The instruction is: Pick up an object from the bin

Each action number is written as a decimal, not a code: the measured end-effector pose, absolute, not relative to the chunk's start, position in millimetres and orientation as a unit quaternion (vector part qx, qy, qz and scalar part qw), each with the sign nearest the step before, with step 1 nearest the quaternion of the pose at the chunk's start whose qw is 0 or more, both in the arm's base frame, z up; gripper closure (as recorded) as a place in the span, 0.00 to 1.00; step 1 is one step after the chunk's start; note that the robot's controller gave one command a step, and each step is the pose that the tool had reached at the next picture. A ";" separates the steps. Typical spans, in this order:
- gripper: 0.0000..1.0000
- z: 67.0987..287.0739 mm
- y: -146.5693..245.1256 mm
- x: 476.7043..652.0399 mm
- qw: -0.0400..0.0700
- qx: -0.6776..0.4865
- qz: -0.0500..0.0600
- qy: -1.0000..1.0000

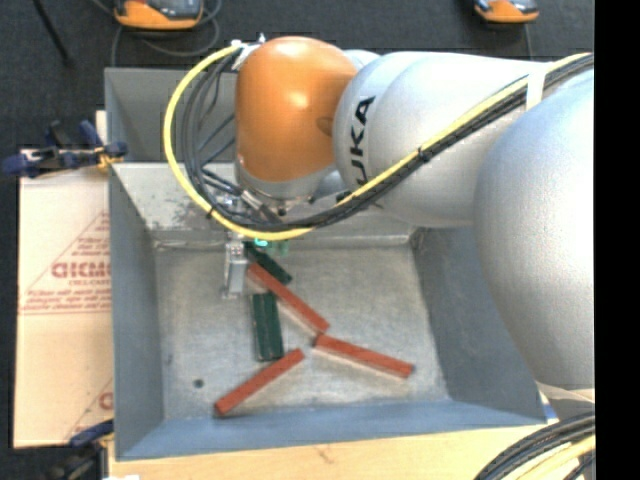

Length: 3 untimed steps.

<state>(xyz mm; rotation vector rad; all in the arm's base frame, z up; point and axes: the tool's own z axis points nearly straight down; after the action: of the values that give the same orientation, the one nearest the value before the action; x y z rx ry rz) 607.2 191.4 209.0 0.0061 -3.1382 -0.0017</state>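
The gripper [243, 271] hangs low at the far middle of the bin [135, 298], below the arm's orange cover [285, 108]. It is just over the far ends of a dark green bar [267, 330] and a red-brown stick [295, 306] which lies alongside that bar. Whether the claw is released or clenched, I cannot tell. A second stick [258, 383] and a third stick [365, 358] lie nearer, toward the near wall.
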 end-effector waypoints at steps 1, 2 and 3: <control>0.00 69.7 101.9 644.8 0.001 -0.116 -0.001 -0.993; 0.00 102.3 98.4 654.3 -0.004 -0.213 -0.001 -0.977; 0.00 101.8 91.8 647.4 0.000 -0.384 0.000 -0.923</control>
<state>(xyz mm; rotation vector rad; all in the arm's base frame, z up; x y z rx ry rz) 647.4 91.8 101.8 -1.2056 -2.9010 -0.0003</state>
